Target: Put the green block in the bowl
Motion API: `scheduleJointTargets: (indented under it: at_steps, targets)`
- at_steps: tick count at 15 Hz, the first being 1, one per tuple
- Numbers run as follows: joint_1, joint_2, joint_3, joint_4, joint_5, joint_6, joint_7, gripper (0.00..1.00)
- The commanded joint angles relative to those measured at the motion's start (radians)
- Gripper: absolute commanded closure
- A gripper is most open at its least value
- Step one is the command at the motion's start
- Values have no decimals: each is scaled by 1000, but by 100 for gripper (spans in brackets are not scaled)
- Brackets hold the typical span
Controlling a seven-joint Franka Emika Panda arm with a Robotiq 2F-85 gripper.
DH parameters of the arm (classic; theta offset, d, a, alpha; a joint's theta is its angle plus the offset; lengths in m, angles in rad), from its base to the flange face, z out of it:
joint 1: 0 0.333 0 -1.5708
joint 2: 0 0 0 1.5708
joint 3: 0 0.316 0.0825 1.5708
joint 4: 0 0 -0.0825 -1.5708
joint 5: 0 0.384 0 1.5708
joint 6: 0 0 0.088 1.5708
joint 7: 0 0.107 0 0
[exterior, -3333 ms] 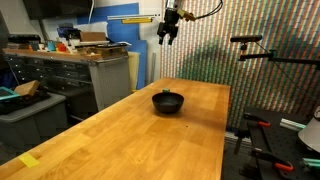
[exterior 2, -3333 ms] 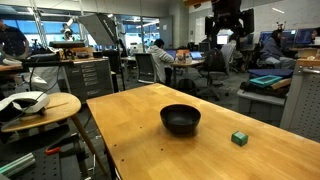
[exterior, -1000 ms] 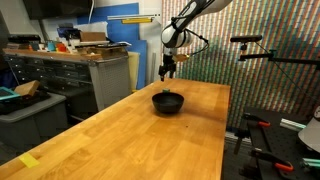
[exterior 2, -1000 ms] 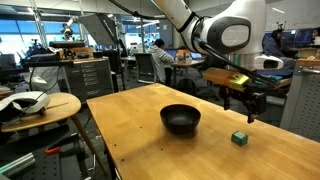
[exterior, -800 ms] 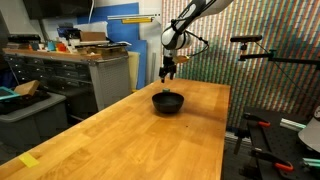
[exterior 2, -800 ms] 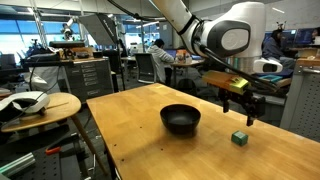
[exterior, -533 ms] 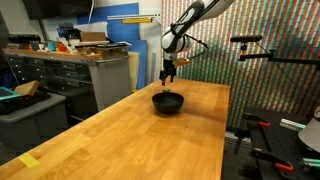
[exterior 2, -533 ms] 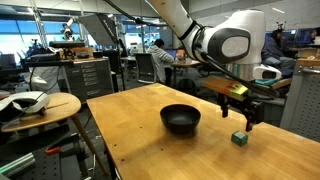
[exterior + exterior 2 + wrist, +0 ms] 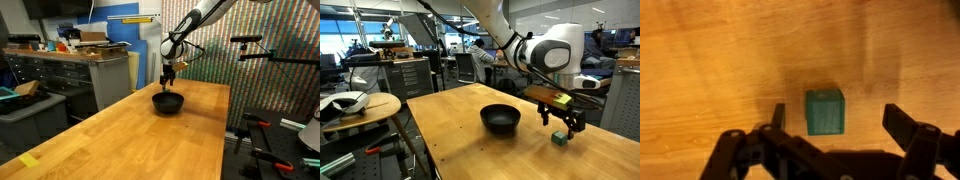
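The green block (image 9: 825,111) sits in the middle of the wrist view on the wooden counter (image 9: 700,60) — between the spread fingers (image 9: 902,125), a gap on each side. In an exterior view the gripper (image 9: 563,127) hangs just over it, right of the black bowl (image 9: 500,119).

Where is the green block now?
The green block sits on the table right of the bowl in an exterior view, just below the open gripper.
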Motion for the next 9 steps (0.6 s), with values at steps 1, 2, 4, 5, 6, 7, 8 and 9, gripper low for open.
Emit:
scheduleJointTargets:
  at_steps: [1, 2, 4, 5, 6, 7, 8, 9]
  targets:
    - [-29, 53, 23, 85, -28, -6, -23, 0]
    - [-32, 61, 25, 95, -30, -9, -24, 0]
    - [-38, 79, 29, 119, -29, -16, -29, 0]
    - [-41, 87, 32, 131, -27, -19, -31, 0]
    - [-44, 95, 34, 143, -26, -23, -34, 0]
    - [-48, 103, 37, 154, -25, -25, -36, 0]
    - [-52, 111, 41, 166, -23, -29, -38, 0]
    - [-57, 119, 44, 177, -22, -33, -41, 0]
